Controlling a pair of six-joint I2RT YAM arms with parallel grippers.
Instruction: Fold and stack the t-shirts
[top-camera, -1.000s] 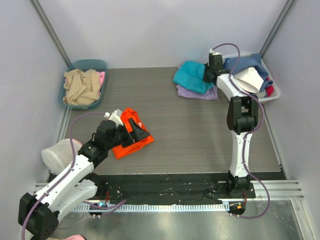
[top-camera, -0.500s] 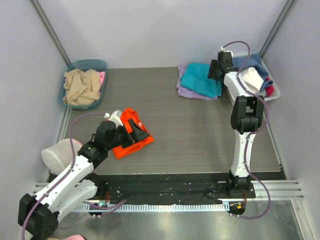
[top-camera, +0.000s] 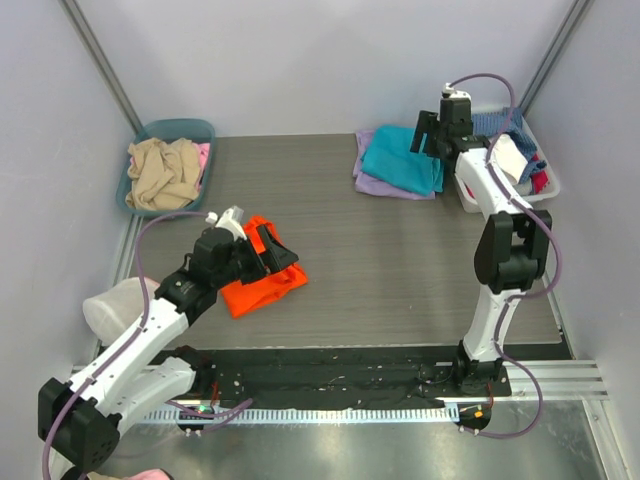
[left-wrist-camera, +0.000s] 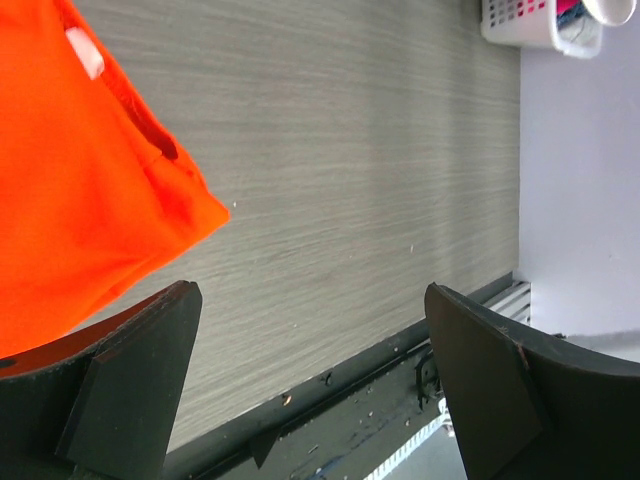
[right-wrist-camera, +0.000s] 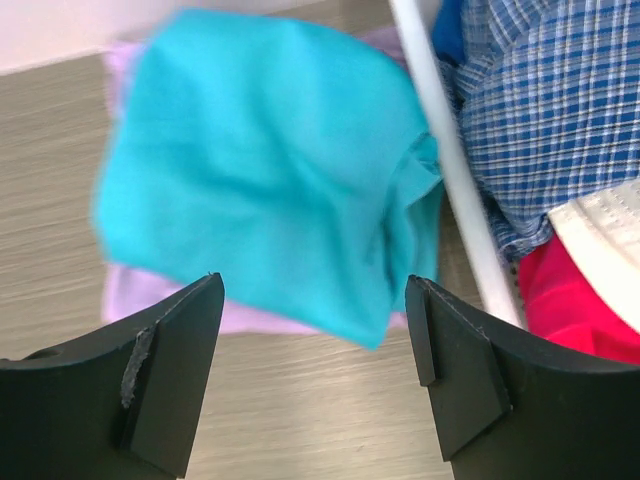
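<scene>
The teal t-shirt (top-camera: 400, 158) is stacked on the lavender t-shirt (top-camera: 374, 185) near the table's (top-camera: 400, 270) far right corner. The orange t-shirt (top-camera: 262, 287) is left crumpled on the left half of the table. The left gripper (left-wrist-camera: 310, 380) and right gripper (right-wrist-camera: 315, 370) are both spread wide and empty. The stack could be snagged and skewed if it is brushed by the right gripper.

No text, brand or number can be read. The white tag (left-wrist-camera: 85, 52) on the orange t-shirt (left-wrist-camera: 70, 190) is seen blank.

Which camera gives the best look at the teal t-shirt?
The right wrist view: the teal t-shirt is large and unobstructed, though slightly blurred. The top external view shows it small, one corner behind the right arm. The left wrist view misses it.
</scene>
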